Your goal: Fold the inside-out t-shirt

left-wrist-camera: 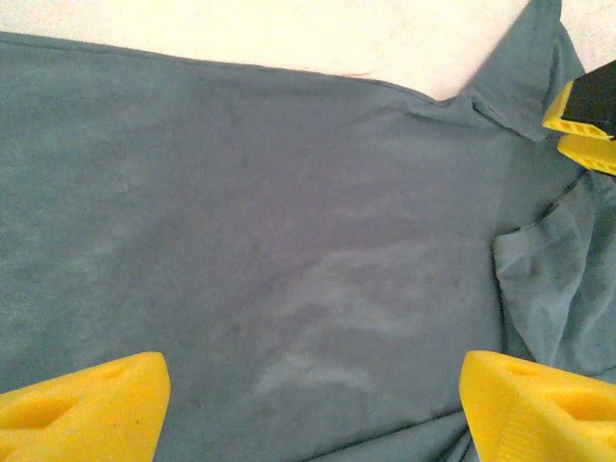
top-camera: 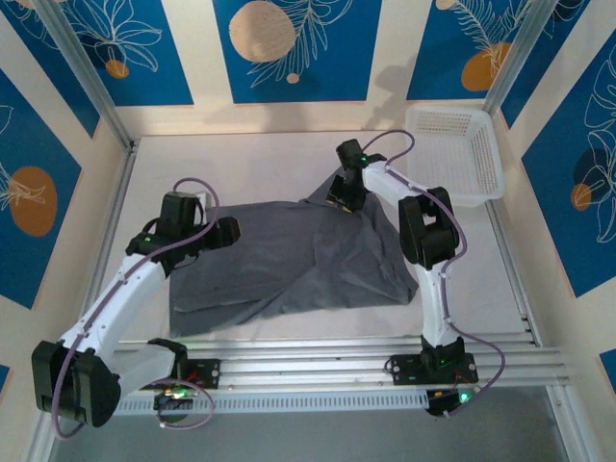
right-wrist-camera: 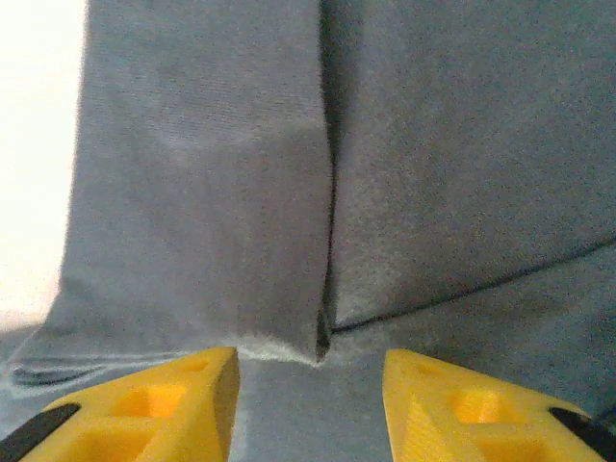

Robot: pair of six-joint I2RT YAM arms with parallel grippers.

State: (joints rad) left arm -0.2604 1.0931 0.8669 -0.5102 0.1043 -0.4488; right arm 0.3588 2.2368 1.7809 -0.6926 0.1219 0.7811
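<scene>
The inside-out t-shirt (top-camera: 289, 255) lies spread on the table, slate grey and plain, with its near left part folded over. My left gripper (top-camera: 227, 233) hovers at the shirt's left edge. In the left wrist view it (left-wrist-camera: 313, 409) is wide open over smooth cloth (left-wrist-camera: 289, 221), holding nothing. My right gripper (top-camera: 344, 195) is at the shirt's far edge, where the cloth rises into a small peak. In the right wrist view it (right-wrist-camera: 308, 390) stands open, its yellow fingers (right-wrist-camera: 154, 399) either side of a fold edge (right-wrist-camera: 325, 327) in the fabric.
A white mesh basket (top-camera: 460, 154) stands at the back right corner. Metal rails (top-camera: 318, 351) run along the near edge between the arm bases. Bare white table (top-camera: 241, 168) lies behind the shirt. The right gripper's yellow fingers (left-wrist-camera: 585, 115) appear in the left wrist view.
</scene>
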